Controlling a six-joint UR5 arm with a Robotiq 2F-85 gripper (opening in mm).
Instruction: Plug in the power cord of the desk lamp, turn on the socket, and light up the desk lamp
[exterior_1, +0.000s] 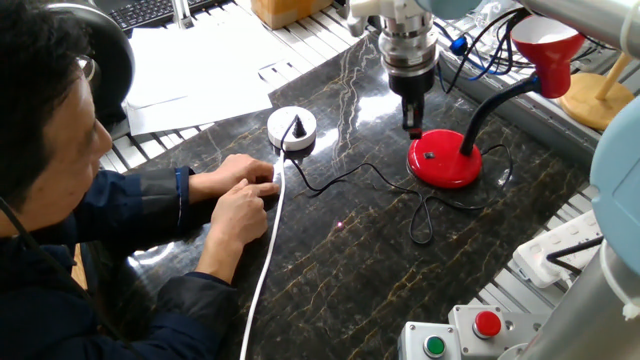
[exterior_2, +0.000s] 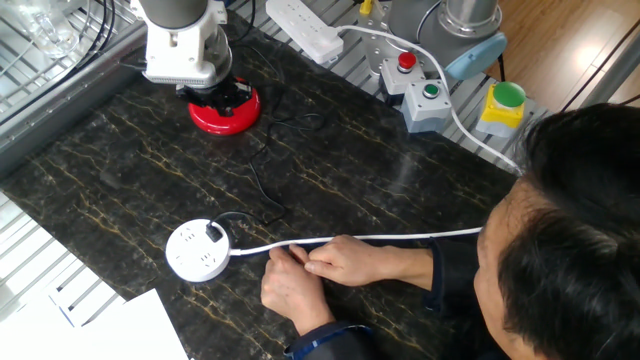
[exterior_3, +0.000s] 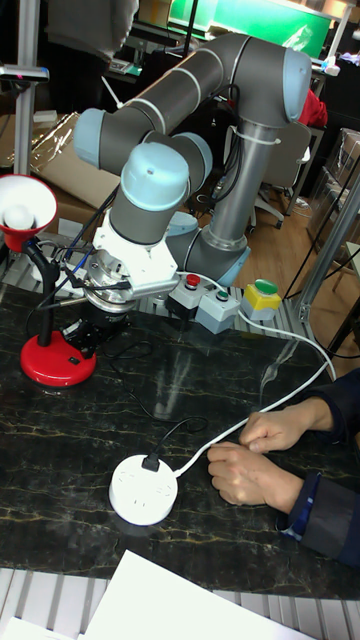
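The desk lamp stands at the table's far side, with a red base (exterior_1: 447, 163) (exterior_2: 224, 111) (exterior_3: 52, 366), a black gooseneck and a red shade (exterior_1: 546, 48) (exterior_3: 25, 213). A white bulb shows inside the shade; whether it glows I cannot tell. My gripper (exterior_1: 412, 126) (exterior_3: 76, 338) hangs shut just above the base's near-left edge, holding nothing. The power cord (exterior_1: 352, 173) (exterior_2: 256, 178) runs from the base to its black plug (exterior_1: 297, 126) (exterior_3: 152, 462), which sits in the round white socket (exterior_1: 290, 128) (exterior_2: 196, 251) (exterior_3: 142, 489).
A person's hands (exterior_1: 240, 196) (exterior_2: 320, 268) (exterior_3: 255, 460) rest by the thick white cable (exterior_2: 400, 237) beside the socket. A rectangular power strip (exterior_2: 304, 24) and button boxes (exterior_2: 421, 95) (exterior_1: 470, 330) lie at the table's edge. Papers (exterior_1: 200, 60) and a wooden stand (exterior_1: 600, 100) sit beyond it.
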